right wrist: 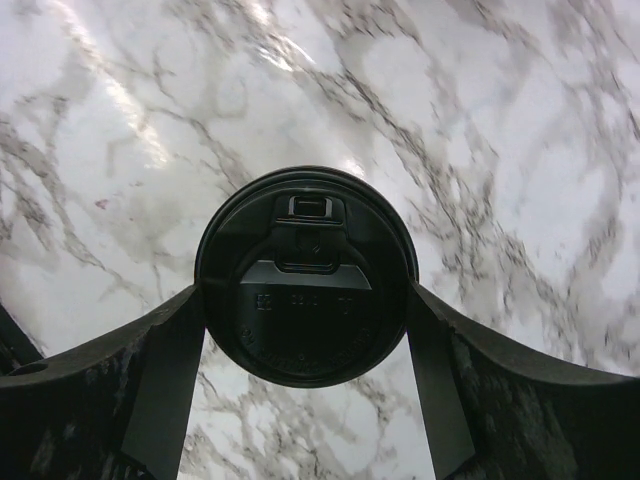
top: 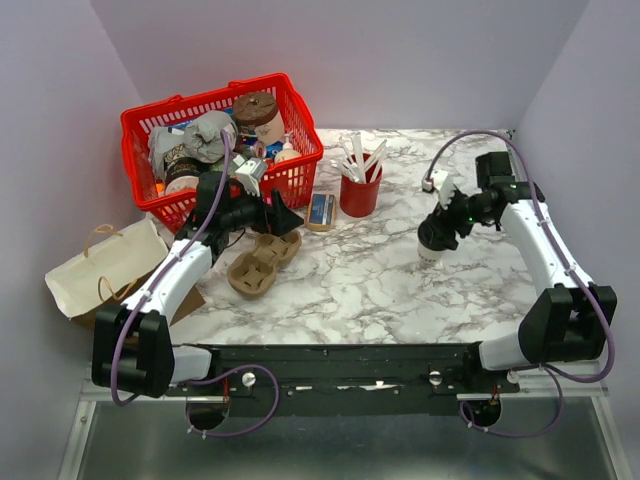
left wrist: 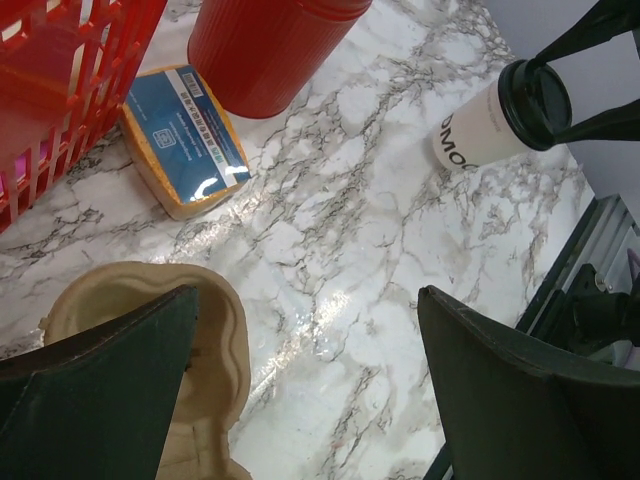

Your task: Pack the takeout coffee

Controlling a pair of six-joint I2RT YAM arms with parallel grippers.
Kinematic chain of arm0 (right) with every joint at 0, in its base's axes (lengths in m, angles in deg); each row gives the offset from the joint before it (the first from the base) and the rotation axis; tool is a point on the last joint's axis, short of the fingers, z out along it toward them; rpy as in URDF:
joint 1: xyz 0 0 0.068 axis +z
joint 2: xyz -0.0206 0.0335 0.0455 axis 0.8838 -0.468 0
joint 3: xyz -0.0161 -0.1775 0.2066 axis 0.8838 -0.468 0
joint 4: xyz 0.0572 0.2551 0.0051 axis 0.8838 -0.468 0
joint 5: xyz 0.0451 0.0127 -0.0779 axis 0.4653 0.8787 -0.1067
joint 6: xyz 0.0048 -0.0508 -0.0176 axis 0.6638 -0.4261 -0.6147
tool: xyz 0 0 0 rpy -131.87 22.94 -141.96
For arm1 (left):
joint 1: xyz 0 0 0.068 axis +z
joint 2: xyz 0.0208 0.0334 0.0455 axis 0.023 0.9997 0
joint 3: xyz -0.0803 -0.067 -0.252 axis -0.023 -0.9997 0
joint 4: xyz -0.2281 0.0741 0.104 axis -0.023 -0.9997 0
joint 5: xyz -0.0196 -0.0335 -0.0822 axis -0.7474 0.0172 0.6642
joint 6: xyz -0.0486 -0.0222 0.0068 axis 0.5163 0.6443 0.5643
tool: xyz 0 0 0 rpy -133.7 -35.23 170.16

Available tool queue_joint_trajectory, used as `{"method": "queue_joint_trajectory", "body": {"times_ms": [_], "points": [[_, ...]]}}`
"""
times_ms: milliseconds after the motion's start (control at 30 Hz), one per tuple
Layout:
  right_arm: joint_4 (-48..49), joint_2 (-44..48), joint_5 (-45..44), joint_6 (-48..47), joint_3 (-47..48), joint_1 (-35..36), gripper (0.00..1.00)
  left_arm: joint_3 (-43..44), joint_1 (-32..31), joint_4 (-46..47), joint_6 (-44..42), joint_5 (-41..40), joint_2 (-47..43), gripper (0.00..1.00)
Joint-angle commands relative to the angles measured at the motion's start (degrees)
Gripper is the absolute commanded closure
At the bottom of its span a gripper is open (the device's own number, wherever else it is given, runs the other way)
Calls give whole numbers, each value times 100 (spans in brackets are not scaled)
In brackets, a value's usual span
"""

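The takeout coffee (top: 431, 247) is on the right part of the bench (top: 350, 290), nearer to the right edge than to the middle, about halfway between the near and far edges. Your right gripper (top: 441, 222) comes onto it from above and is closed on it. In the right wrist view one finger presses each side of the black lid (right wrist: 305, 275), with no gap to see. I think the grip is taken at the lid rim because this is the stiffest part, and the paper wall below would dent. I cannot tell whether the cup base rests on the marble or is just off it.

Your left gripper (top: 283, 216) is wide open and holds nothing. It hangs over the left part of the bench, above the far end of the pulp cup carrier (top: 255, 270), which lies just in front of the red basket (top: 300, 160). It seems placed there to steady the carrier when the cup arrives.

A yellow sponge (left wrist: 185, 140) with a blue label lies just beside the basket's right corner, and next to it stands the red cup (top: 360, 192) with white cutlery. A paper bag (top: 100, 268) lies at the left edge.

I judge the carrier to be the probable place for the cup. You would have to bring it leftward, in front of the red cup, and keep it upright so that nothing spills.
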Motion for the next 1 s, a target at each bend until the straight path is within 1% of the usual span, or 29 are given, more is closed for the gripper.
{"method": "queue_joint_trajectory", "body": {"times_ms": [0,167,267,433,533,567,633,733,767,867,900,933,967], "points": [[-120,22,-96,43,-54,-763,28,235,48,201,143,154,86,2],[-102,-137,-60,-18,52,-1483,29,218,39,192,169,171,104,2],[-102,-277,-69,-44,131,-1764,29,227,48,175,161,163,95,2],[-85,-479,-86,-80,166,-1994,28,262,39,8,-41,119,104,2],[-84,-550,-78,-88,113,-2047,26,349,39,-457,-453,-74,68,2],[-67,-550,-69,-88,79,-2056,24,367,39,-554,-672,-118,25,2],[-23,-532,-60,-71,26,-2064,22,385,39,-765,-832,-241,-19,2],[-23,-436,18,-36,-1,-2065,14,420,48,-985,-1069,-286,-90,3],[-32,-383,54,-1,8,-2065,10,437,48,-1064,-1166,-294,-125,3],[-41,-181,186,139,69,-2065,6,499,48,-1450,-1613,-443,-221,3],[-49,-146,221,175,87,-2065,6,534,39,-1738,-1745,-496,-222,3],[-49,-59,238,193,96,-2073,5,621,48,-1915,-2112,-549,-222,3],[-49,-23,239,219,104,-2065,1,683,39,-2109,-2290,-628,-187,4]]}}
